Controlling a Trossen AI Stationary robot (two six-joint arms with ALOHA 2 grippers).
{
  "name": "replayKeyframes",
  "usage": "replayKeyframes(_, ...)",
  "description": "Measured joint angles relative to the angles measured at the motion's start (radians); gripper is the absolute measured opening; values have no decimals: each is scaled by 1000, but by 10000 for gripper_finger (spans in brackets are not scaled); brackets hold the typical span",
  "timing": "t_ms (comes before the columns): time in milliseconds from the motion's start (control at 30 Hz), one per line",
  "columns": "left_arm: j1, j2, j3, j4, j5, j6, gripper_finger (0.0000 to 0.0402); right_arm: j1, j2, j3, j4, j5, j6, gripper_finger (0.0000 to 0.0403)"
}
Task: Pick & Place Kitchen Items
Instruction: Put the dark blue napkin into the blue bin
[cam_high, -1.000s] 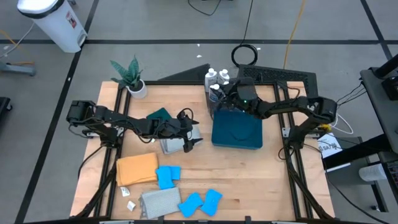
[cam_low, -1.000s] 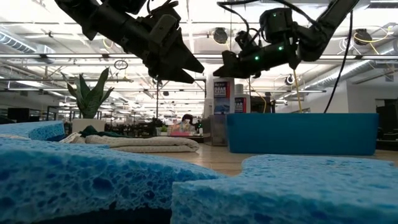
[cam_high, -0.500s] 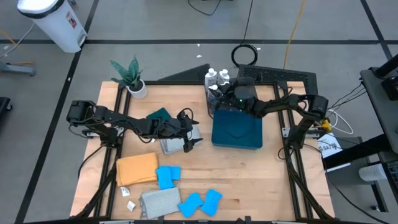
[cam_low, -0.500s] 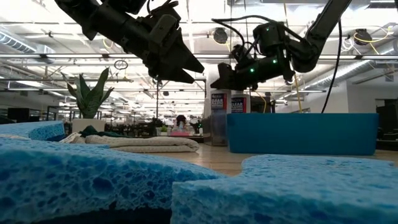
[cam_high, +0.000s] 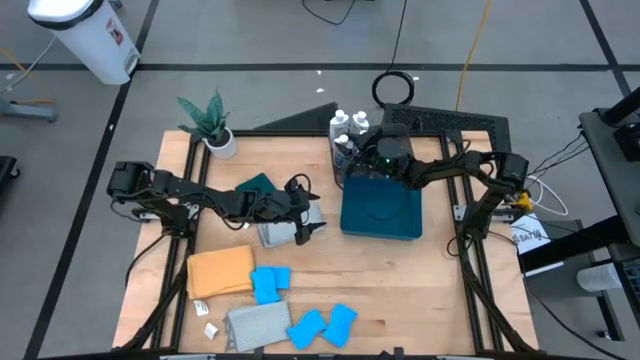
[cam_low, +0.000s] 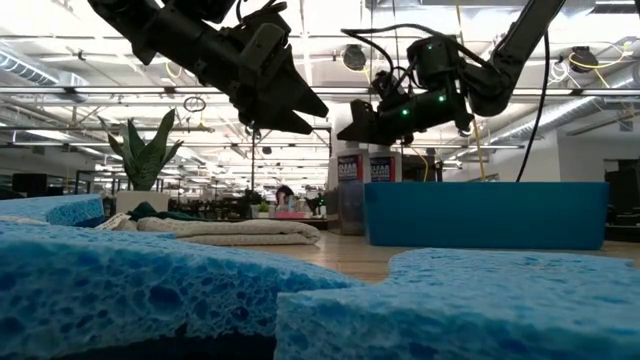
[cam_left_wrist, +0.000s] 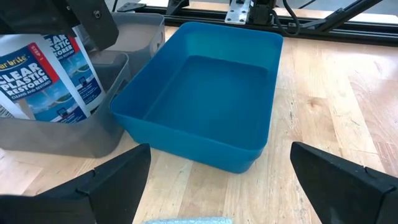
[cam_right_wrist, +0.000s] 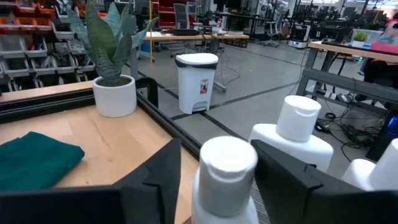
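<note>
Four white bottles (cam_high: 347, 128) at the table's far edge; four blue sponges (cam_high: 270, 282); four cloths visible. Right gripper (cam_right_wrist: 214, 186) straddles one bottle cap, fingers apart; left gripper (cam_left_wrist: 214, 186) spread wide, empty, near the blue bin (cam_high: 380, 210).

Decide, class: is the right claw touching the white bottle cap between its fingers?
Apart. The right wrist view shows the right claw straddling the bottle cap, with a strip of background visible between the cap and the left-hand dark finger.

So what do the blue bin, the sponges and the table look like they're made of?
Blue bin: likely moulded plastic, smooth, with a soft sheen and rounded corners. Sponges: porous foam, open pitted cells, matte. Table: seemingly wood, pale, with visible grain.
</note>
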Motion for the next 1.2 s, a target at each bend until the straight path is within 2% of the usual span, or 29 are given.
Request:
replayKeyframes(300,0,0,0,-32,0,6,390,23,-75,0,-80,-1,-17,185)
replayKeyframes(567,0,0,0,-62,-1,2,390,107,-263,-1,-265,-2,-96,187)
replayKeyframes(867,0,0,0,-247,44,-33,390,203,-479,-2,-494,0,-140,187)
replayKeyframes(1067,10,4,0,-313,44,-137,390,233,-579,-2,-613,2,-140,187)
replayKeyframes(1200,33,52,-1,-307,44,-186,390,237,-612,-2,-649,2,-140,187)
